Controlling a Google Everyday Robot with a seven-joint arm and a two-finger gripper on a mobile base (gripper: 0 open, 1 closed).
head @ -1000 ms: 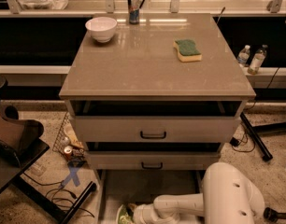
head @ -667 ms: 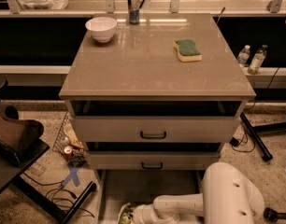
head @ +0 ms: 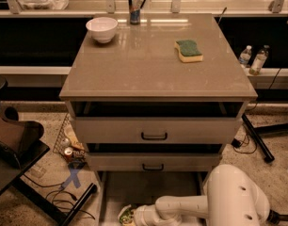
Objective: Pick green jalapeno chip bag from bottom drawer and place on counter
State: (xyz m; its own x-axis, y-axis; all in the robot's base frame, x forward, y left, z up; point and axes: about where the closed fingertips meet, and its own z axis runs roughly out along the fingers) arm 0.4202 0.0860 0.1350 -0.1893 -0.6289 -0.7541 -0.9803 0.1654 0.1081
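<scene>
- The bottom drawer (head: 148, 188) is pulled out toward the camera below the cabinet, with its pale floor showing
- The green jalapeno chip bag (head: 125, 216) lies in the front left part of that drawer, at the lower edge of the view
- The gripper (head: 134, 215) is low inside the bottom drawer, right against the bag's right side; whether it is spread or closed on the bag cannot be told
- The white robot arm (head: 181, 205) reaches leftward into the drawer from its bulky joint at the lower right
- The counter (head: 148, 69) holds a white bowl (head: 102, 29) at the back left, a drink can (head: 134, 6) at the back edge, and a green-and-yellow sponge (head: 188, 50) toward the right
- The two upper drawers (head: 153, 131), each with a black handle, stand slightly open
- Two plastic bottles (head: 253, 59) stand on a ledge to the right of the cabinet
</scene>
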